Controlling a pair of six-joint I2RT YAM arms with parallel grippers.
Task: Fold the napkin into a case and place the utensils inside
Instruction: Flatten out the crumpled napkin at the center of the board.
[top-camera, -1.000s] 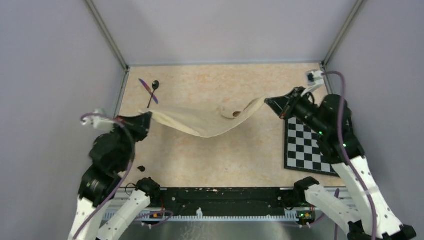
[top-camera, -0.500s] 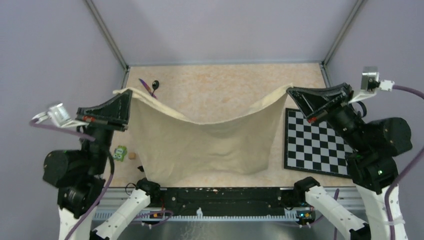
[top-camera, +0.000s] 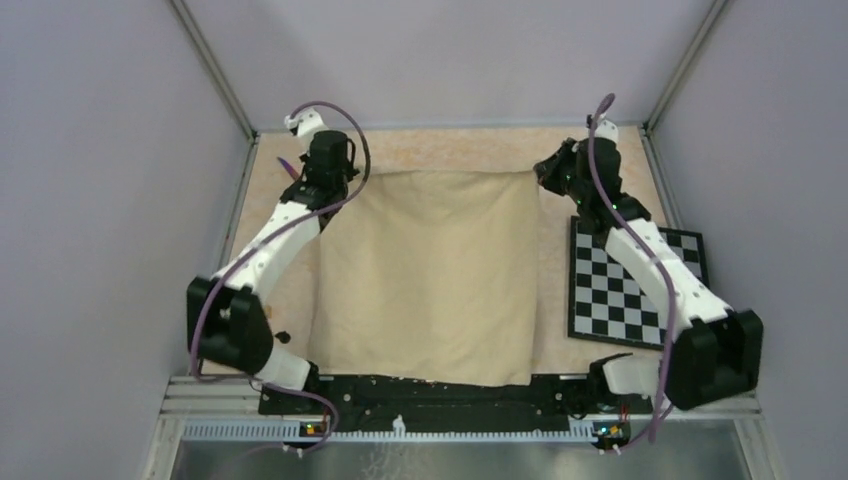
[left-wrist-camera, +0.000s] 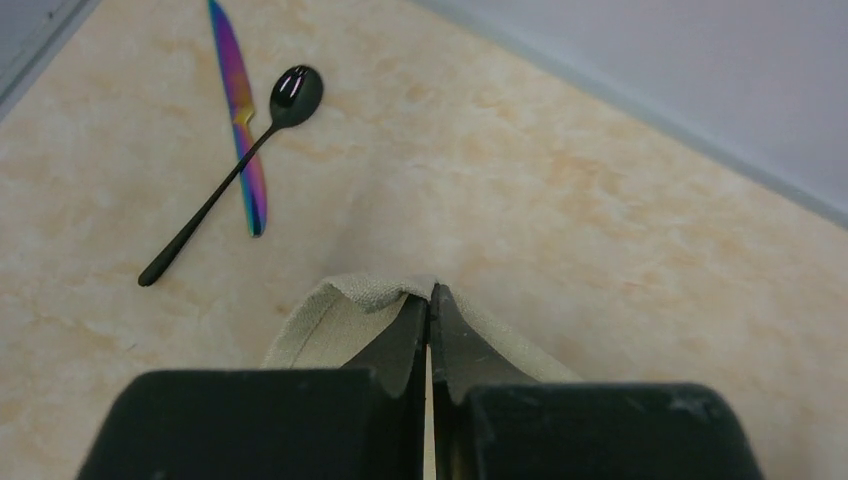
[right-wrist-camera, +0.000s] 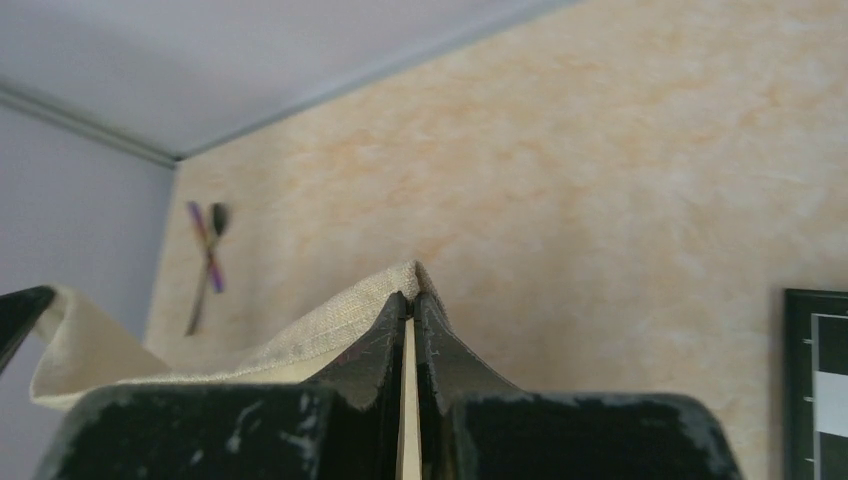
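- Napkin (top-camera: 430, 280) is held spread open above the middle of the table (top-camera: 450, 145), its near hem at 6 o'clock by the arm bases.
- Left gripper (left-wrist-camera: 430, 295) is pinched tight on its 11 o'clock corner, and the right gripper (right-wrist-camera: 410, 300) is clamped on the 1 o'clock corner.
- Black spoon (left-wrist-camera: 225, 185) crosses the purple knife (left-wrist-camera: 232, 70) at 10 o'clock from the left gripper, apart from the cloth.
- Checkerboard (top-camera: 630, 290) sits at the napkin's 3 o'clock.

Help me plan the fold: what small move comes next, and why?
Probably release both corners: the left gripper and right gripper each pinch a far corner of the napkin, which looks spread open in the air, so folding can start.
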